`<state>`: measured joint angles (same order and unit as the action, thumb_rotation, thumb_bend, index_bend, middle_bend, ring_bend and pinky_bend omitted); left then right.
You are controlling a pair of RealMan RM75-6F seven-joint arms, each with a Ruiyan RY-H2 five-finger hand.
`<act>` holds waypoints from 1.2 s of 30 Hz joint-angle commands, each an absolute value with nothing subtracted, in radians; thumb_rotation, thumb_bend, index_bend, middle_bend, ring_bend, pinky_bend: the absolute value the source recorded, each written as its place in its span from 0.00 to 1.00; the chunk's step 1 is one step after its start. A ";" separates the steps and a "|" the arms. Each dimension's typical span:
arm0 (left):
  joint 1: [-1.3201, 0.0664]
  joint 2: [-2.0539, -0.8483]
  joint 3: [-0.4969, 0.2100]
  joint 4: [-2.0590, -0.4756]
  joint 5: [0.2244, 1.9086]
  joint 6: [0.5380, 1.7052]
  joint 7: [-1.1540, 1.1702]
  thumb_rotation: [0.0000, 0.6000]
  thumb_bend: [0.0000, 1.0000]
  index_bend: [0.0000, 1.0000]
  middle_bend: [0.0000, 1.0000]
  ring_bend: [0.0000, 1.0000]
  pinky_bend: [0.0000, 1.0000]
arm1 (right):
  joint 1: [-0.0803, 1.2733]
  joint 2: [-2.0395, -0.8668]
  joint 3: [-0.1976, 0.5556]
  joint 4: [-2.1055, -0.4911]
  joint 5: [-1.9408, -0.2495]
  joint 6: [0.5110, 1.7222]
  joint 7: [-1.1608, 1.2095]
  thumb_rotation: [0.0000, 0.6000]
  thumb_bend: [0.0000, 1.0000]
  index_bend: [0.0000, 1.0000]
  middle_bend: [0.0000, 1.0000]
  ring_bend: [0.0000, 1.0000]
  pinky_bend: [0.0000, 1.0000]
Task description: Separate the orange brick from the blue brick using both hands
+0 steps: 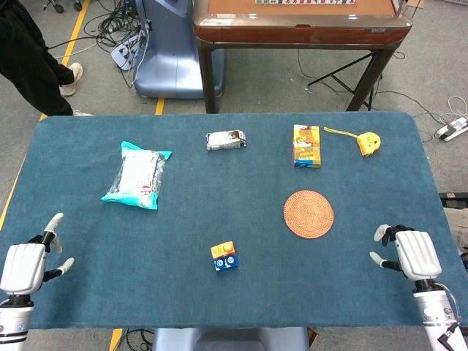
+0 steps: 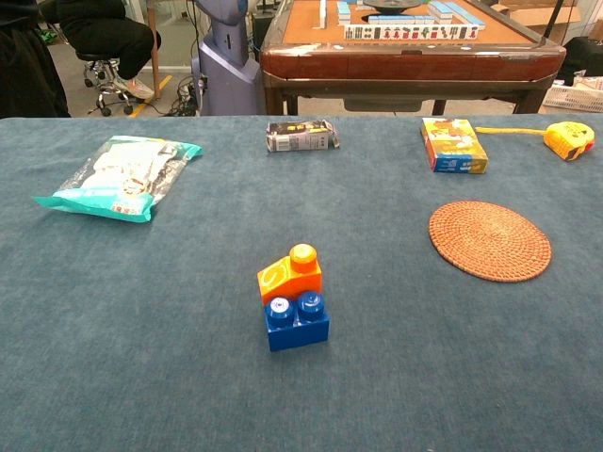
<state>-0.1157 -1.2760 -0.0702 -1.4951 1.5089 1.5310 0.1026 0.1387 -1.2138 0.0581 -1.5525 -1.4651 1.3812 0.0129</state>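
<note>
An orange brick [image 2: 290, 273] is joined to a blue brick [image 2: 297, 322] near the middle front of the blue table; in the head view the orange brick [image 1: 222, 250] lies just behind the blue brick [image 1: 226, 262]. My left hand [image 1: 25, 265] hovers at the front left corner, fingers apart, holding nothing. My right hand [image 1: 411, 252] hovers at the front right, also empty with fingers apart. Both hands are far from the bricks and show only in the head view.
A round woven coaster [image 1: 308, 213] lies right of the bricks. Further back are a teal snack bag [image 1: 137, 175], a small silver packet [image 1: 226, 140], a yellow box [image 1: 306, 145] and a yellow tape measure [image 1: 368, 141]. A wooden table [image 1: 300, 25] stands behind.
</note>
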 commanded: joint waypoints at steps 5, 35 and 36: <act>-0.122 -1.258 -0.060 -1.530 1.494 1.492 0.111 1.00 0.13 0.11 0.53 0.55 0.80 | 0.148 -1.247 0.057 -1.520 -1.463 1.362 0.052 1.00 0.18 0.53 0.60 0.51 0.57; -0.111 -1.257 -0.032 -1.507 1.473 1.453 0.079 1.00 0.13 0.11 0.52 0.55 0.80 | 0.668 -1.076 0.258 -1.992 -1.030 0.793 -0.181 1.00 0.00 0.41 1.00 1.00 1.00; -0.111 -1.257 -0.032 -1.506 1.473 1.453 0.078 1.00 0.13 0.11 0.52 0.55 0.80 | 0.683 -1.079 0.253 -2.000 -1.007 0.790 -0.199 1.00 0.00 0.41 1.00 1.00 1.00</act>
<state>-0.1113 -1.2575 -0.0324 -1.5056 1.4729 1.4531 0.0782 0.6520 -1.0803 0.2528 -1.9758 -1.0461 0.8119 -0.1638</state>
